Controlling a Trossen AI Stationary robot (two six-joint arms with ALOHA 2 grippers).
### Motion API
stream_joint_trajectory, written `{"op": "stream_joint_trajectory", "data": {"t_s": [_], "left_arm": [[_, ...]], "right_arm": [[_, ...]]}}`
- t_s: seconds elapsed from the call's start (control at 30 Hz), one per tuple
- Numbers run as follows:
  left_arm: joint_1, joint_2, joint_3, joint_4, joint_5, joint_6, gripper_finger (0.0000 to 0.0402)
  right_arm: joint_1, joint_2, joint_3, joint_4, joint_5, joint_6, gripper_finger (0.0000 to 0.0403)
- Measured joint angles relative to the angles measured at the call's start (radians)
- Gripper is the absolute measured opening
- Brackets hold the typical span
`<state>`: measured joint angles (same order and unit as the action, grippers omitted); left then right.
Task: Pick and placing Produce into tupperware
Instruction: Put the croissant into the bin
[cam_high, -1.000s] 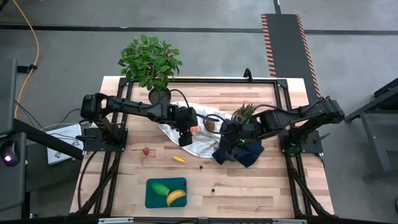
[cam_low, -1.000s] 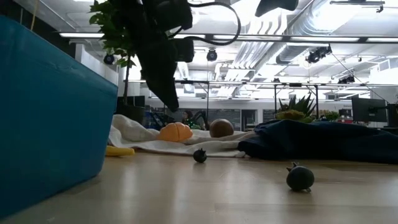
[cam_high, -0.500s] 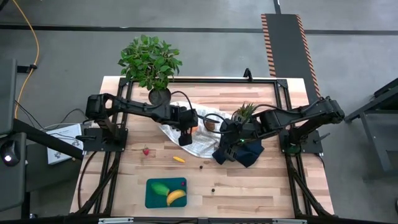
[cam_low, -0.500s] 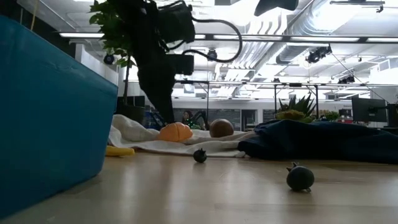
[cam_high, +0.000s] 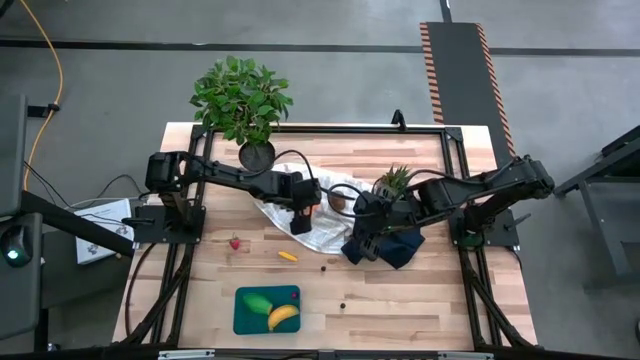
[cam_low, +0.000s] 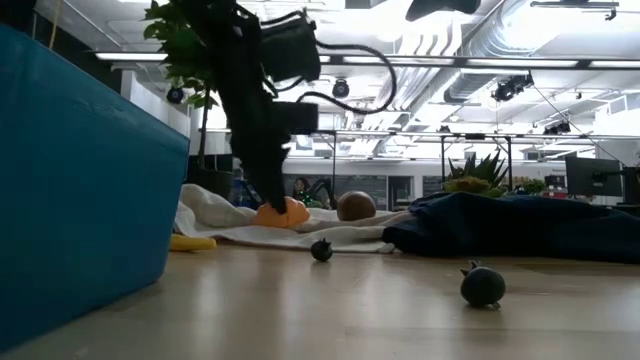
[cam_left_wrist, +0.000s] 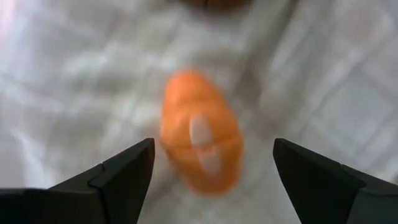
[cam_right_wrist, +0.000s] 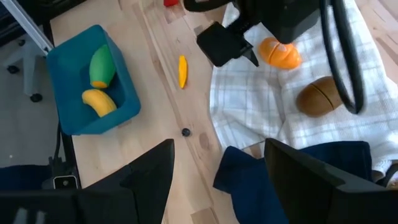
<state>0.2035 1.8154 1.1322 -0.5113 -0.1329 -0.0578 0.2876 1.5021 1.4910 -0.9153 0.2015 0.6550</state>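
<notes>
One change | left hand (cam_left_wrist: 208, 168) lowered since earlier, spread wide around orange piece (cam_left_wrist: 200, 139) | not gripping

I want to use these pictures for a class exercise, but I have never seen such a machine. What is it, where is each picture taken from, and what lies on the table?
It is a robot with two dark arms at a wooden table, each ending in a two-finger claw. One picture looks straight down, one looks level across the tabletop, and two come from cameras on the wrists. The left claw hangs open just above an orange piece on a white cloth, holding nothing. The right claw waits open over a dark navy cloth. A brown ball lies on the white cloth. The teal container already holds a banana and a green piece.
</notes>
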Motion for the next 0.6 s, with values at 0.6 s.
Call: {"op": "stream_joint_trajectory", "data": {"t_s": [0.6], "left_arm": [[0.0, 0.018, -0.001, 0.003, -0.018, 0.003, 0.0265]], "right_arm": [[0.001, 0.0, 0.0, 0.006, 0.01, -0.004, 0.0241]]}}
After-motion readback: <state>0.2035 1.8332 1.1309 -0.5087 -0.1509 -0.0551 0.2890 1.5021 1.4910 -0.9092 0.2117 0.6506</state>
